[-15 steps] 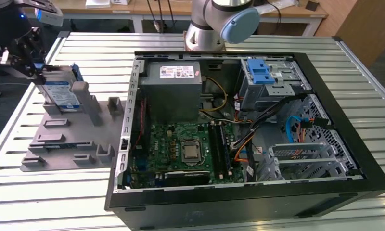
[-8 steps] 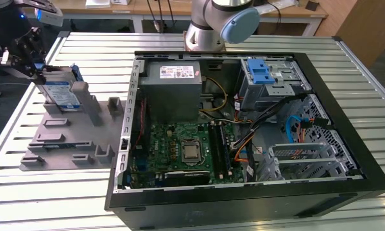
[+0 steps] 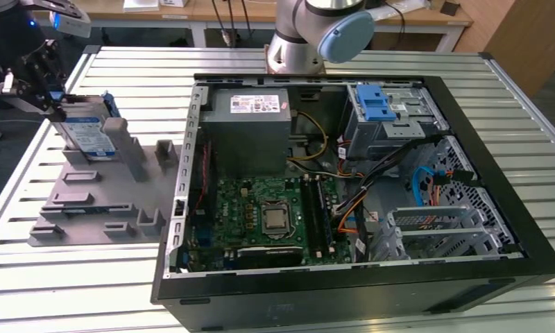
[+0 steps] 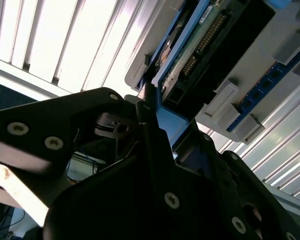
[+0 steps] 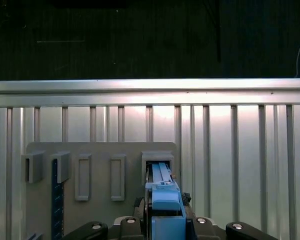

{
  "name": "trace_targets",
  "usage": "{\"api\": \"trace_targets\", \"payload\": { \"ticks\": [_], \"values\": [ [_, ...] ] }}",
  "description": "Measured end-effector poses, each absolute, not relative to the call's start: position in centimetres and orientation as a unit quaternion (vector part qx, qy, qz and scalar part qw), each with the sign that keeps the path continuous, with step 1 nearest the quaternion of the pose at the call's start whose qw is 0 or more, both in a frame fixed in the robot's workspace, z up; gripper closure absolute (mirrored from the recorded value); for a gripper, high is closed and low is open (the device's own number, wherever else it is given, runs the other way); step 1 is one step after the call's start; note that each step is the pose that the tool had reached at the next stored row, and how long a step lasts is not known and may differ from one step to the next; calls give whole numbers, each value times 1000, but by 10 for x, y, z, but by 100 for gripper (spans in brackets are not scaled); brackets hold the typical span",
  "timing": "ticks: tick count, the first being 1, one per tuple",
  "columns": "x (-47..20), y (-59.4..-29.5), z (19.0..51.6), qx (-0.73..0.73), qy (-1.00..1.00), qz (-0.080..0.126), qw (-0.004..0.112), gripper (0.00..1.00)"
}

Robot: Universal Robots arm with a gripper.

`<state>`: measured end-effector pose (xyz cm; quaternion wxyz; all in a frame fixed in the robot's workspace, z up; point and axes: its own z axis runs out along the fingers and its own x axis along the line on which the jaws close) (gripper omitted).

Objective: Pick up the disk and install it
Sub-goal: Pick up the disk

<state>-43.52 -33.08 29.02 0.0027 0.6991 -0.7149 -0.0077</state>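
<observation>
You can read no print anywhere. In the exterior view the disk (image 3: pixel 86 135), at the frame's upper left, wears a blue-and-white label, and the grey box (image 3: pixel 250 119), upper centre, a white sticker (image 3: pixel 256 104); both letterings are too small to read.

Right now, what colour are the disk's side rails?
Blue; the disk shows them best in the first wrist view.

Open computer case (image 3: pixel 352 295) beside grey slotted holder (image 3: pixel 92 215) on slatted metal table (image 3: pixel 74 291).
</observation>
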Motion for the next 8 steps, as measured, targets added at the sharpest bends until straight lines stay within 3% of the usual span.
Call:
{"api": "trace_targets", "payload": {
  "ticks": [3,4,8],
  "values": [
    [-435,-331,290,699,-715,-8,3,62],
    [-435,-331,290,699,-715,-8,3,56],
    [-435,-331,290,699,-715,-8,3,56]
  ]
}}
